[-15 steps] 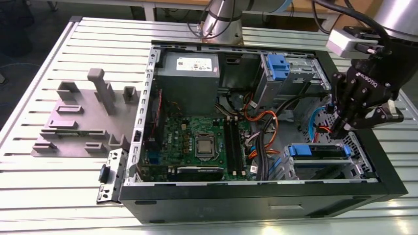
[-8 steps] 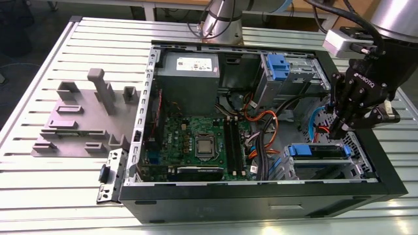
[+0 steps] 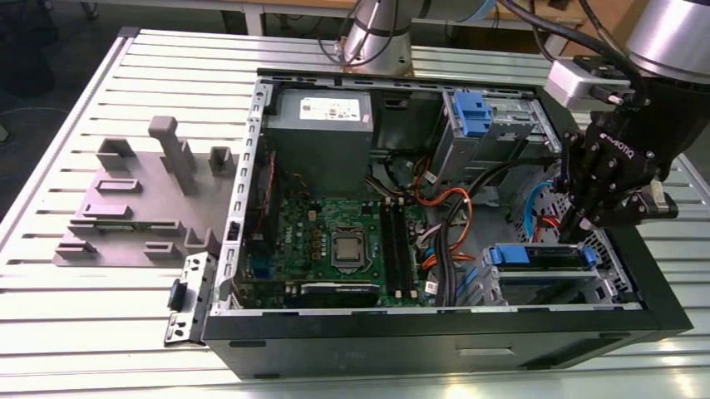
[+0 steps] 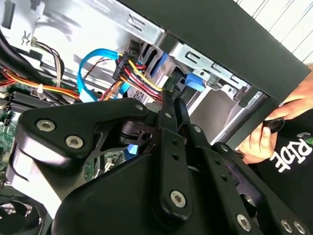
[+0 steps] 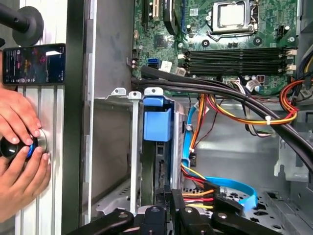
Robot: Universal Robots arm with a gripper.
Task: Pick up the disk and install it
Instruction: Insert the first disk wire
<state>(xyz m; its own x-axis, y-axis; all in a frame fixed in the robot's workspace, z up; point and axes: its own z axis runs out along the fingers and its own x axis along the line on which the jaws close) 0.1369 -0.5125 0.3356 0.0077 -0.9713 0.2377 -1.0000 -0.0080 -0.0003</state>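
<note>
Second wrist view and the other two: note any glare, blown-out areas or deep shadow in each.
Second wrist view: the chassis metal is washed out to near white, and the gripper reads as a dark mass in front. First wrist view: even light, mild sheen on the drive cage wall. Exterior view: the slatted table glares pale, while the case's inside near the motherboard sits in shadow.

White lettering ran down the gripper (image 3: 571, 237) body, and large white letters crossed a person's dark shirt (image 4: 293, 156). Print on the grey box (image 3: 322, 145) white sticker (image 3: 322, 106) was illegible.
</note>
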